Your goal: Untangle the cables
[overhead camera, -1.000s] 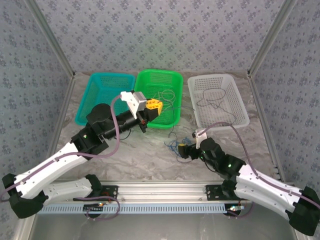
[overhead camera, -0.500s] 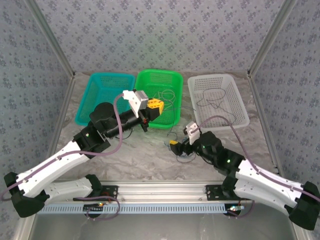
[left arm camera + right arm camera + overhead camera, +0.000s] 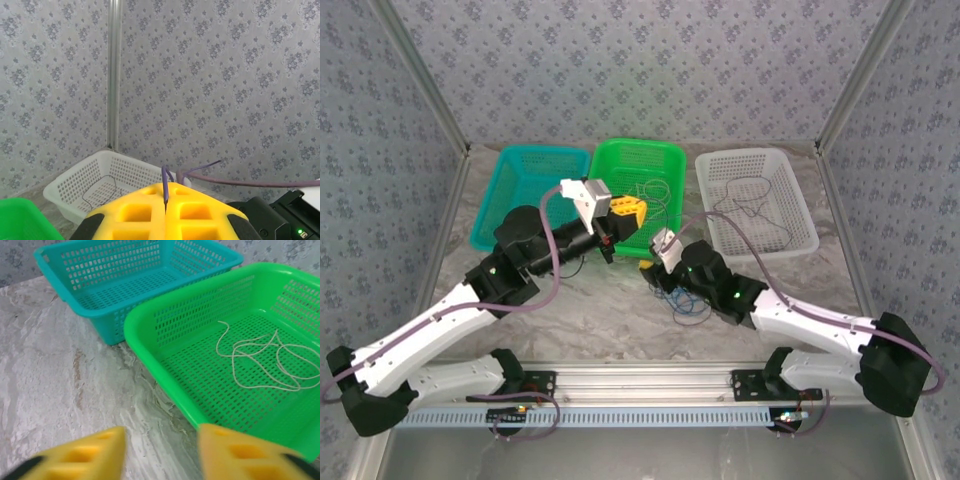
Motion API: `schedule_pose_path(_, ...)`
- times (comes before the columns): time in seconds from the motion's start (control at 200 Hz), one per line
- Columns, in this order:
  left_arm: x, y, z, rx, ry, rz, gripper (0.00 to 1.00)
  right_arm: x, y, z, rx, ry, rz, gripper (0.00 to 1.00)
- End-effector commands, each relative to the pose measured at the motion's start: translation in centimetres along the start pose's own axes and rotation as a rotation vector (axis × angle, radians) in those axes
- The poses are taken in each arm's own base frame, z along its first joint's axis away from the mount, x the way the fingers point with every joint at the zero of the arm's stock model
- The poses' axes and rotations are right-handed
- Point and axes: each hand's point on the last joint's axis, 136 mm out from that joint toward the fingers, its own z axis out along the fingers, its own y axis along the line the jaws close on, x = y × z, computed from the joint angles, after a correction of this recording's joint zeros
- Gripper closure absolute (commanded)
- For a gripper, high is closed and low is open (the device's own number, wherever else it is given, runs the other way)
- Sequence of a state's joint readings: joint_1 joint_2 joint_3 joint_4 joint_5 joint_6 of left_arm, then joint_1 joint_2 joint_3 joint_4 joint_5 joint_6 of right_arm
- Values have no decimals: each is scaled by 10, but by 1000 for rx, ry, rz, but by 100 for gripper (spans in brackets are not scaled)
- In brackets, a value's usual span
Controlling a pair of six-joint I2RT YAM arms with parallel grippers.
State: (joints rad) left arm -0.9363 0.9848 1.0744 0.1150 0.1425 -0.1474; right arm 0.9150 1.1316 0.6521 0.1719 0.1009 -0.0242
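My left gripper point(image 3: 627, 209) hangs over the green basket point(image 3: 665, 240), shut on a hair-thin dark purple cable point(image 3: 164, 178) that rises from between its yellow fingers point(image 3: 200, 210). A whitish cable point(image 3: 260, 357) lies looped on the green basket's floor. Thin blue and dark cables point(image 3: 686, 300) lie tangled on the marble table, just under my right arm. My right gripper point(image 3: 647, 264) sits low at the green basket's front rim point(image 3: 165, 375). Its blurred yellow fingers point(image 3: 90, 455) stand apart over bare marble, with nothing between them. A dark cable point(image 3: 748, 205) lies in the white basket point(image 3: 800, 205).
A teal basket point(image 3: 525, 195) stands left of the green one, its near corner point(image 3: 107, 325) well away from my right gripper. The white basket point(image 3: 80, 175) is at the right. Patterned walls and metal posts point(image 3: 850, 90) close the table in.
My right arm has swung left and forward, from beside the blue tangle to the green basket's front rim. The left gripper has stayed over the green basket, still shut.
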Motion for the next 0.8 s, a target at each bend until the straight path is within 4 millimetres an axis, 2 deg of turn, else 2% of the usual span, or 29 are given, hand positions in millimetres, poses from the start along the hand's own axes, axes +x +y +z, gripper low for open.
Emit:
schedule_pose_path(0.0,-18,10,-19,-60,-62,1,94,-30,-13,-17,38,-56,10,87)
schedule_pose_path(0.08,-13,25,-29,-127,-58,-10,88,-47,-21,-35,33,-62,33,96)
schedule_pose_path(0.135,-8,33,-36,-162,-54,-22,82,-60,-28,-48,41,-71,42,96)
schedule_pose_path(0.245,2,46,-49,-225,-53,-41,63,-90,-47,-78,69,-69,65,99)
schedule_pose_path(0.31,8,52,-55,-256,-49,-49,48,-107,-55,-93,67,-63,84,100)
schedule_pose_path(0.395,17,56,-60,-277,-39,-56,38,-128,-61,-109,67,-60,100,100)
schedule_pose_path(0.42,20,57,-60,-283,-33,-58,34,-142,-64,-118,74,-83,101,100)
schedule_pose_path(0.48,29,60,-59,-291,-8,-67,26,-158,-71,-128,97,-100,108,100)
schedule_pose_path(0.615,58,63,-45,-278,73,-95,19,-191,-86,-149,136,-159,129,100)
schedule_pose_path(0.74,94,62,-27,-237,158,-150,17,-214,-91,-155,139,-183,131,100)
schedule_pose_path(0.795,108,61,-19,-215,184,-173,17,-215,-92,-155,138,-162,138,100)
